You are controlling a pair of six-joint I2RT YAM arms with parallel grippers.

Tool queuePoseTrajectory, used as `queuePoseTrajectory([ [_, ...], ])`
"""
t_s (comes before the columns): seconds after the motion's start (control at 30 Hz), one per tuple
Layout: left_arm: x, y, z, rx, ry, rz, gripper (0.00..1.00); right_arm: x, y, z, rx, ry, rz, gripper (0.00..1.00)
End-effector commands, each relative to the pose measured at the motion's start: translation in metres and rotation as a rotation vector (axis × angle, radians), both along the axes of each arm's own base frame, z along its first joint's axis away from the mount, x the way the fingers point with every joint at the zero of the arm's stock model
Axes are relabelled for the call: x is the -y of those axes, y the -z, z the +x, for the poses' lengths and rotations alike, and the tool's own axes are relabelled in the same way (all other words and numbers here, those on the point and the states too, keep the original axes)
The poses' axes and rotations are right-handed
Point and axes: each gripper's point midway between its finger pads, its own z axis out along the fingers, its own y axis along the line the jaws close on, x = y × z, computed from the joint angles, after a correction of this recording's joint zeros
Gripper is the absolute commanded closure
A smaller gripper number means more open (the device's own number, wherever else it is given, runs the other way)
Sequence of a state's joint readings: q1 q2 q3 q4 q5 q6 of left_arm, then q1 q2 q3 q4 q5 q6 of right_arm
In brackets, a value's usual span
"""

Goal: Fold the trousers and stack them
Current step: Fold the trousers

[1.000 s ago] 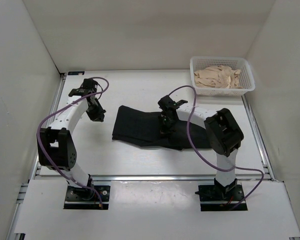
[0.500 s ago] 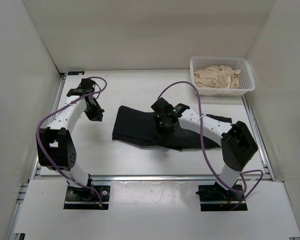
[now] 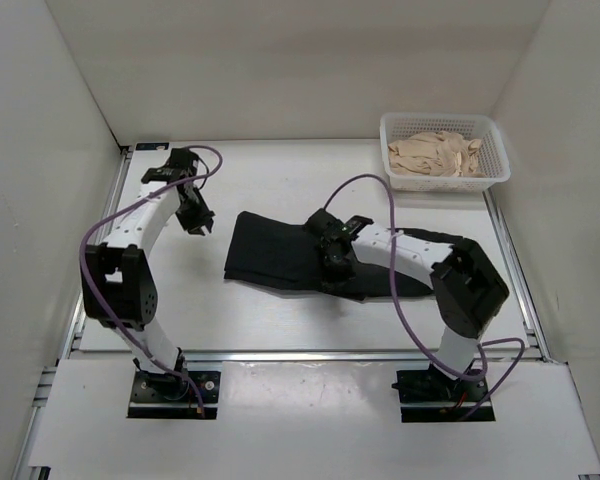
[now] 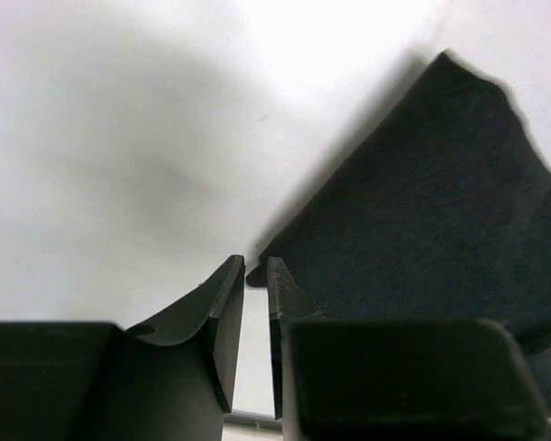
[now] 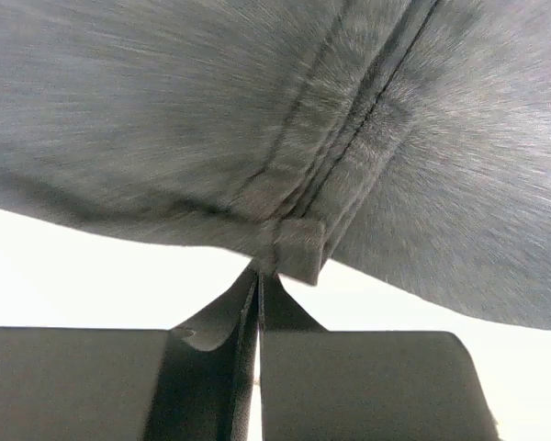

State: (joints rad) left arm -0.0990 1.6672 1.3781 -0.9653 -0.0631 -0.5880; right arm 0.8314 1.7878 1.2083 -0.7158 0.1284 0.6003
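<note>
The black trousers lie flat across the middle of the table, and they fill the top of the right wrist view. My right gripper sits over their middle near the front edge, shut, with a hem fold loose under its tips. My left gripper hovers just left of the trousers' far left corner. Its jaws stand a narrow gap apart with nothing between them, and the cloth corner lies just past the tips.
A white mesh basket holding a beige cloth pile stands at the back right. White walls close in the table on three sides. A metal rail runs along the near edge.
My left jaws have parted slightly and the left gripper has shifted a little toward the back. My right gripper has moved toward the near side over the trousers, staying shut.
</note>
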Motion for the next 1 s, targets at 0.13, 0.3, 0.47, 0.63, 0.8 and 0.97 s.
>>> queuePoseTrajectory([
  [0.13, 0.028, 0.033, 0.036, -0.055, 0.147, 0.017, 0.48, -0.01, -0.121, 0.028, 0.234, 0.002, 0.151, 1.0],
  [0.3, 0.046, 0.056, 0.044, -0.084, 0.24, 0.017, 0.15, 0.01, -0.14, 0.044, 0.281, 0.074, 0.17, 1.0],
  [0.47, 0.052, 0.088, 0.03, -0.161, 0.276, 0.019, 0.23, 0.036, -0.146, 0.049, 0.286, 0.139, 0.184, 1.0],
  [0.63, 0.054, 0.101, 0.023, -0.165, 0.228, -0.006, 0.49, 0.046, -0.144, 0.048, 0.282, 0.14, 0.176, 1.0],
  [0.8, 0.056, 0.054, 0.032, -0.026, 0.252, 0.006, 0.4, 0.046, -0.149, 0.047, 0.295, 0.141, 0.189, 1.0],
  [0.97, 0.063, 0.041, 0.01, -0.013, 0.299, -0.055, 0.24, 0.048, -0.146, 0.046, 0.288, 0.141, 0.183, 1.0],
])
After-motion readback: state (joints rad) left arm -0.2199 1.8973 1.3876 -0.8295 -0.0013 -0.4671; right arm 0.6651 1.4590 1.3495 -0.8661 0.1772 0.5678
